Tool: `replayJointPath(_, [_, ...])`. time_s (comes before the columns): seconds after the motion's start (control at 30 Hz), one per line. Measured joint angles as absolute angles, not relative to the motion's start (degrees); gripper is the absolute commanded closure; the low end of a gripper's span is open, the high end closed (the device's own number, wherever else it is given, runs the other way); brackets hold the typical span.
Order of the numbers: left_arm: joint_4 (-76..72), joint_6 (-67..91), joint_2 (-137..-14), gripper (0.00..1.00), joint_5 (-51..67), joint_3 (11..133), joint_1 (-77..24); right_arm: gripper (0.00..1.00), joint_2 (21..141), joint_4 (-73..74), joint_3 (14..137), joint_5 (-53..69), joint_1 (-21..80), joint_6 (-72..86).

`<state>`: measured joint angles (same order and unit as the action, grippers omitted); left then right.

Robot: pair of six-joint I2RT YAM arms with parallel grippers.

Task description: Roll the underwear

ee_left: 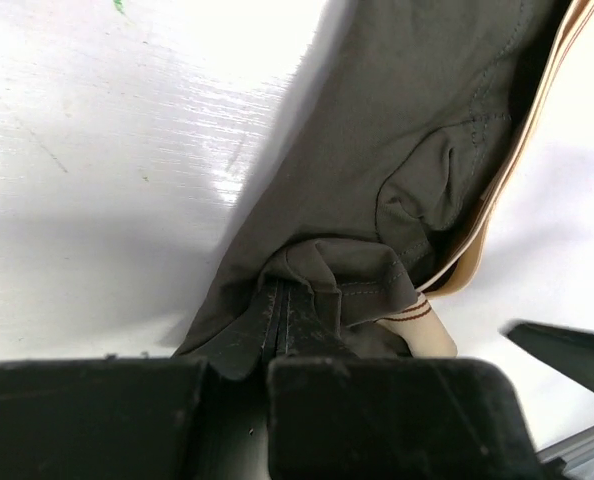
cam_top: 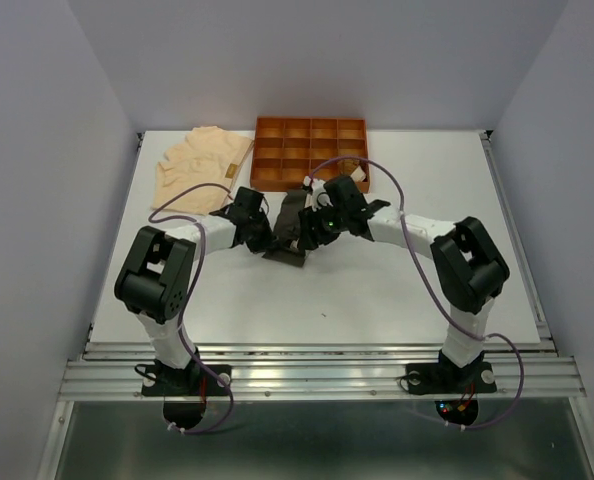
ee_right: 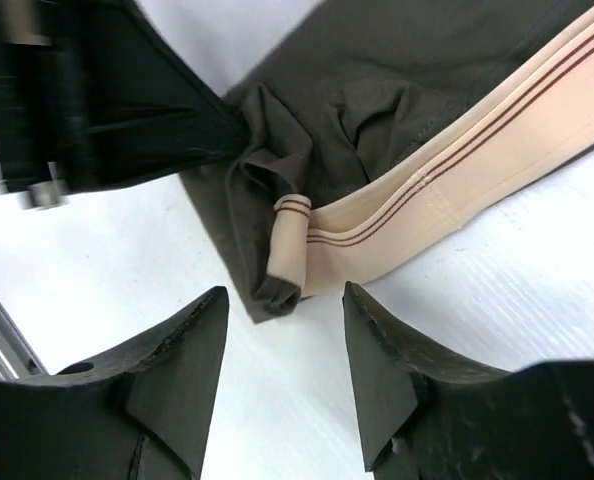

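A dark grey-brown underwear [cam_top: 291, 225] with a striped cream waistband [ee_right: 457, 165] lies mid-table between both grippers. My left gripper [ee_left: 282, 305] is shut on a bunched fold of this underwear [ee_left: 407, 130] at its near corner. In the right wrist view the left gripper [ee_right: 107, 100] pinches the fabric at the upper left. My right gripper [ee_right: 285, 295] stands open just short of the underwear's corner [ee_right: 277, 290], where the waistband end is curled over. Nothing sits between its fingers. A pale peach underwear [cam_top: 199, 165] lies flat at the back left.
An orange-brown tray [cam_top: 310, 127] with grid compartments stands at the back centre, just behind the right gripper [cam_top: 312, 228]. White table [cam_top: 377, 300] stretches in front of both arms. Grey walls close in the left, right and back sides.
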<state>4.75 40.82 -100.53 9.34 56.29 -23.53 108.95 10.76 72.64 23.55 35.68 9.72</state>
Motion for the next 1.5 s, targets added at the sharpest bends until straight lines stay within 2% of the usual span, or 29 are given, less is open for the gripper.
replayJointPath(0.2, [4.97,42.11,-100.55,1.0,8.78,56.38,-23.53,0.36,100.75,10.55,70.54,22.57,36.23,4.21])
replayJointPath(0.33, [5.23,42.09,-100.55,1.0,8.93,56.53,-23.53,0.35,98.56,10.37,68.31,20.03,41.08,-2.5])
replayJointPath(0.53, [6.17,41.93,-100.55,1.0,9.21,56.84,-23.53,0.34,100.14,10.63,67.99,18.31,47.16,-8.64])
replayJointPath(1.17, [8.34,40.4,-100.73,1.0,11.6,57.58,-23.53,0.32,110.08,9.28,69.93,11.46,47.72,-16.86])
replayJointPath(1.27, [8.45,39.97,-100.77,1.0,12.91,57.63,-23.51,0.38,110.17,8.51,69.65,10.07,47.72,-16.75])
replayJointPath(1.3, [8.45,39.83,-100.77,0.99,13.5,57.63,-23.51,0.49,110.17,8.27,69.45,9.67,47.72,-16.73])
replayJointPath(1.4, [8.45,39.46,-100.77,0.97,14.92,57.63,-23.42,0.72,110.17,6.68,68.71,7.84,48.05,-16.32])
replayJointPath(1.5, [8.4,39.35,-100.77,0.94,16.32,57.6,-23.0,0.75,110.13,5.04,68.14,6.83,48.03,-14.98])
